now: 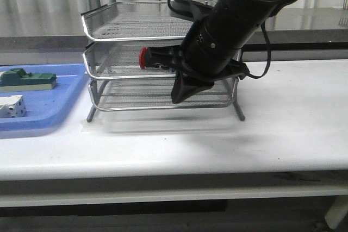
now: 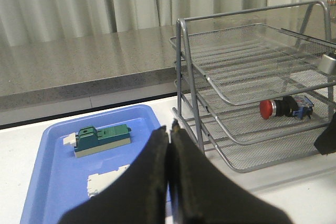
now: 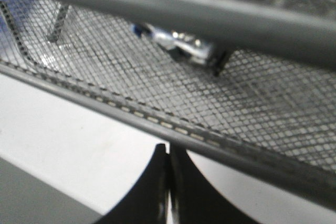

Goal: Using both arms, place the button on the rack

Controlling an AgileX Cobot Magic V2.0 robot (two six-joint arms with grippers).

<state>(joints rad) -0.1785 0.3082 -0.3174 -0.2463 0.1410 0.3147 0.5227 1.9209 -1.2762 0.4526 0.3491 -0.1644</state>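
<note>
Looks basically done: the red-capped push button with its blue-and-black rear block (image 2: 283, 108) is lying on the middle tier of the silver wire-mesh rack (image 2: 252, 85). The right gripper (image 3: 169, 182) is pinched closed and empty just in front; the left gripper (image 2: 170, 166) is closed too, over by the blue plastic tray (image 2: 50, 182). Only backing off seems left.

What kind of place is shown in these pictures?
Probably a robotics lab bench: a plain white table, a three-tier silver wire-mesh rack, a blue plastic parts tray, grey curtains behind.
</note>
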